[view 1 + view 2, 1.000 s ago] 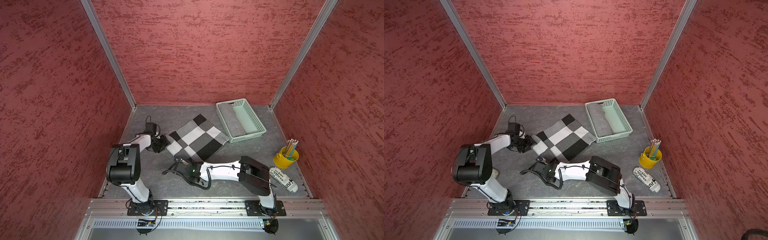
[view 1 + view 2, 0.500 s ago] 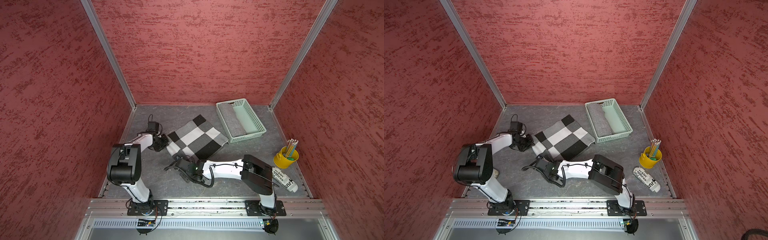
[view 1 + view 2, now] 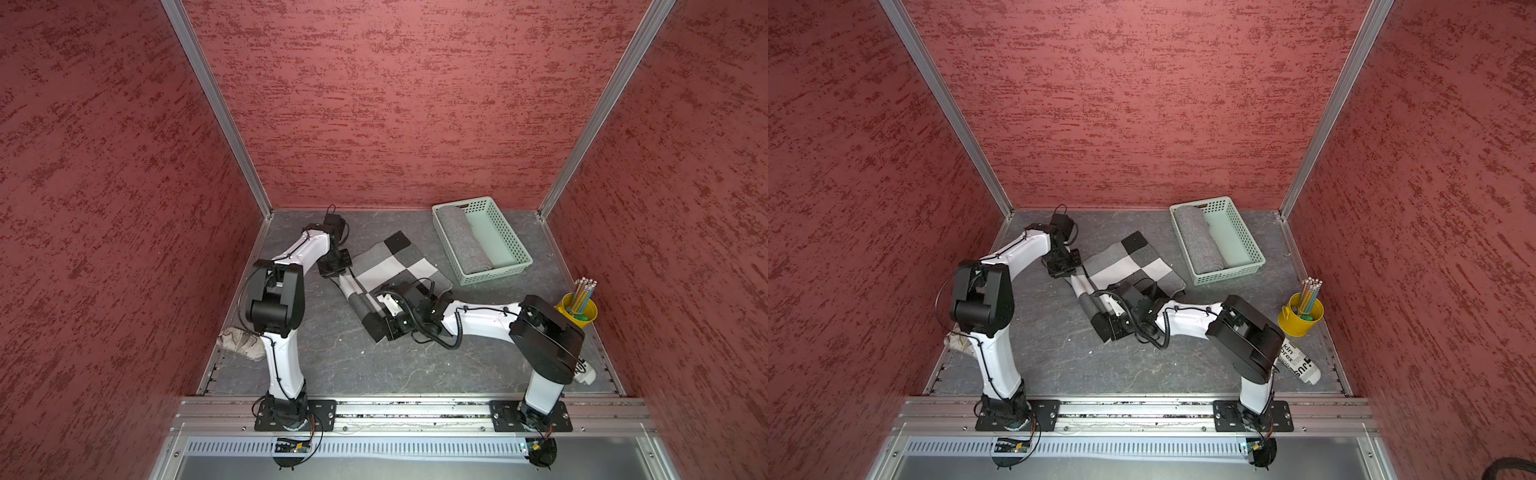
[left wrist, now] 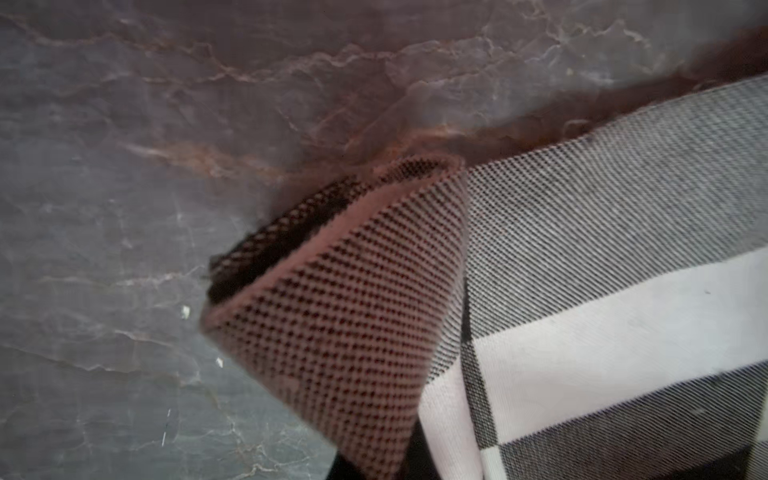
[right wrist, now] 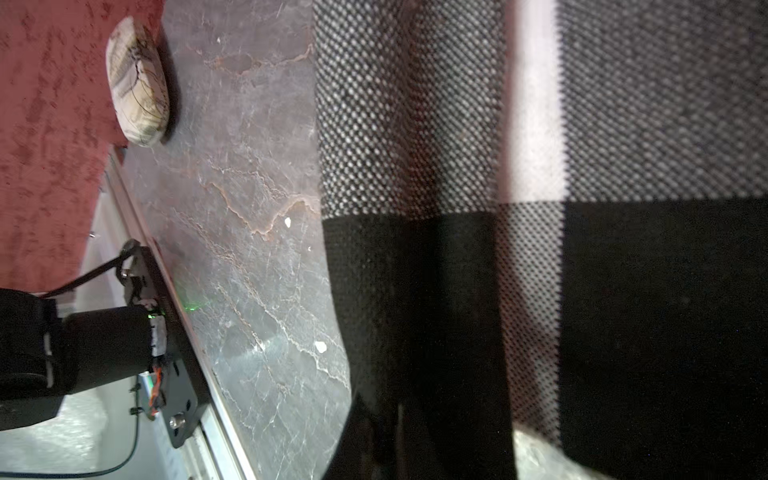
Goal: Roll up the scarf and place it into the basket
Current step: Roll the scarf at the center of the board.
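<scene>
The scarf [image 3: 399, 266], checked in black, white and grey, lies spread on the grey floor in both top views [image 3: 1133, 266]. Its near-left edge is lifted and curled over between my two grippers. My left gripper [image 3: 338, 271] is shut on the far end of that edge; the left wrist view shows the folded corner [image 4: 353, 311] raised off the floor. My right gripper [image 3: 380, 323] is shut on the near end, on a black square [image 5: 415, 311]. The pale mint-green basket [image 3: 494, 275] stands at the back right, apart from the scarf.
A rolled grey cloth [image 3: 463, 245] fills the basket's left half. A yellow pencil cup [image 3: 579, 313] stands at the right wall, with a white printed tube [image 3: 585, 369] behind my right arm. A crumpled pale bundle [image 3: 241, 343] lies by the left wall.
Both grippers closed on the scarf's near-left edge and rose a little, lifting and folding that edge over.
</scene>
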Controlling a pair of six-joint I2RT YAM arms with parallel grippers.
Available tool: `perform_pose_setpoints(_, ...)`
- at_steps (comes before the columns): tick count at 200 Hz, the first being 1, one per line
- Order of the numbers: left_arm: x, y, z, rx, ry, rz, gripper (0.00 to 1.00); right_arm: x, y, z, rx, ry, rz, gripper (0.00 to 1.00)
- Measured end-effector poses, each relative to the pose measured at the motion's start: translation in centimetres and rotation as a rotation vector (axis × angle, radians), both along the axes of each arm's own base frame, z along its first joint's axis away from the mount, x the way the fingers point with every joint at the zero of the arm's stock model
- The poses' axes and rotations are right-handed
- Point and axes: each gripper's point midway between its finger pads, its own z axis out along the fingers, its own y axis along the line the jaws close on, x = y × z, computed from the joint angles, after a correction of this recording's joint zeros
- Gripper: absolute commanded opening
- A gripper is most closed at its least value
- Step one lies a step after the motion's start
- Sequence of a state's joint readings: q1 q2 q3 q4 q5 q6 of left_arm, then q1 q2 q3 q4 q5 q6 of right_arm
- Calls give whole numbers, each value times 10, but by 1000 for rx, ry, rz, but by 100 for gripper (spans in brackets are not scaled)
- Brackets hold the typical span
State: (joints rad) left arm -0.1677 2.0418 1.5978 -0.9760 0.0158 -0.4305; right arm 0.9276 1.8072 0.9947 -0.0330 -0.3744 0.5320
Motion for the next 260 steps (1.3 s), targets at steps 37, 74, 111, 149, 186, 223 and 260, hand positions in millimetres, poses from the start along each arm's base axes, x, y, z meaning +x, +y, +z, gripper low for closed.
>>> perform_pose_setpoints(37,22,-21,-18,-20,38,-44,37,8,-14,-8,54,80,-57,3)
perform_pose_setpoints(74,41,-38,-10,-156,-20,-41,41,14,-23,-12,54,120,-102,9)
perform_pose_setpoints(111,46,-42,20,-354,-137,-10,35,16,-26,-15,31,134,-127,15)
perform_pose_setpoints(149,31,-51,52,-508,-238,-16,16,21,-30,-18,-14,139,-173,21)
perform_pose_setpoints(186,4,-90,18,-595,-176,-74,9,25,-39,-17,-58,128,-213,33)
perform_pose_setpoints(223,-8,-102,-31,-638,-96,-46,2,32,-53,-6,-131,66,-268,47)
perform_pose_setpoints(260,2,-103,-32,-698,-156,-33,2,44,-58,31,-261,-115,-326,49)
